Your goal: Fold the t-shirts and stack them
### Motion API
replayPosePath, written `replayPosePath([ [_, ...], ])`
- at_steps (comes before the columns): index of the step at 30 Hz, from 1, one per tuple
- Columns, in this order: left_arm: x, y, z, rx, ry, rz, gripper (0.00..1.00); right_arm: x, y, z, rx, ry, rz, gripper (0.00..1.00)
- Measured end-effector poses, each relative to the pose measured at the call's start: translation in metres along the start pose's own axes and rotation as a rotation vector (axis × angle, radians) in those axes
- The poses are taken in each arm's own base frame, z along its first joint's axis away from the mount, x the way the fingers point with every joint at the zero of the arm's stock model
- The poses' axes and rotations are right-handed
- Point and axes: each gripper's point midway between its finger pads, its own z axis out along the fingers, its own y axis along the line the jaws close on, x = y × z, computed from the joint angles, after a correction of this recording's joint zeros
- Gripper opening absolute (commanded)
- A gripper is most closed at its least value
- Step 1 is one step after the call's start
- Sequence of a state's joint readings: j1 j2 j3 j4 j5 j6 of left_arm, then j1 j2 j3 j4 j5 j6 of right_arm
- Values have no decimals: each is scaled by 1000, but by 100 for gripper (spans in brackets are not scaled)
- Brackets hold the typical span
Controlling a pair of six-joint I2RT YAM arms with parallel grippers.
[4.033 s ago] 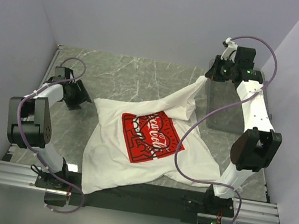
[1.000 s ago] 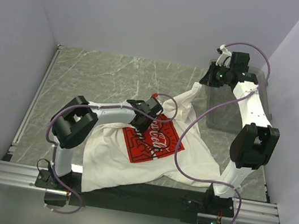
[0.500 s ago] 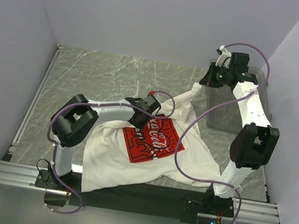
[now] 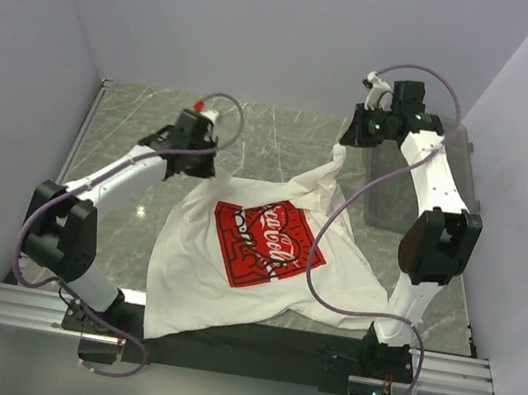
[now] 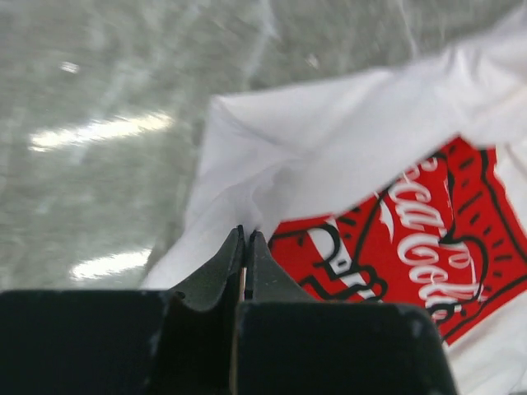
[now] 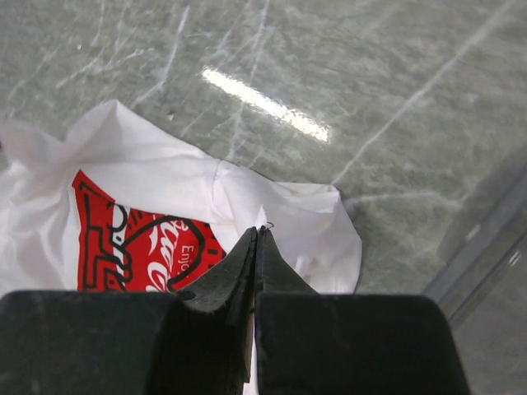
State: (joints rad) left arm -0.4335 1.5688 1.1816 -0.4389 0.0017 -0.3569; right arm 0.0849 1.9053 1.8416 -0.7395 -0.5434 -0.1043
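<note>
A white t-shirt (image 4: 237, 299) with a red print is lying rumpled, print up, on the table (image 4: 157, 109). Your right gripper (image 6: 256, 234) is pinching its far edge, holding it raised. Your left gripper (image 5: 245, 239) is sitting closed over the shirt's left side; whether it is holding cloth is unclear. The shirt is likely light and limp, so you are best taking shoulder seams or hems.

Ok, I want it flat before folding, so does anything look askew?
Yes. The t-shirt lies rumpled and skewed on the table, its red print tilted, and one far corner hangs from the shut right gripper.
</note>
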Motion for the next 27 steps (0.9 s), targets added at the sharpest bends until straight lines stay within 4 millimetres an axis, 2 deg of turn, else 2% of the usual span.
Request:
replayPosePath([
  [4, -25, 47, -8, -14, -57, -116, 0, -20, 21, 14, -45, 1, -94, 0],
  [9, -34, 107, -13, -50, -87, -262, 0, -50, 42, 21, -91, -46, -196, 0],
  [12, -42, 131, -20, -64, -126, -333, 0, -66, 45, 18, -97, -83, -248, 0],
  [20, -66, 169, -60, -97, -274, -447, 0, -95, 51, 2, -87, -169, -346, 0],
  [24, -81, 170, -85, -99, -356, -445, 0, -104, 56, -11, -79, -200, -400, 0],
  [27, -96, 160, -116, -91, -448, -427, 0, -112, 65, -35, -65, -245, -447, 0],
])
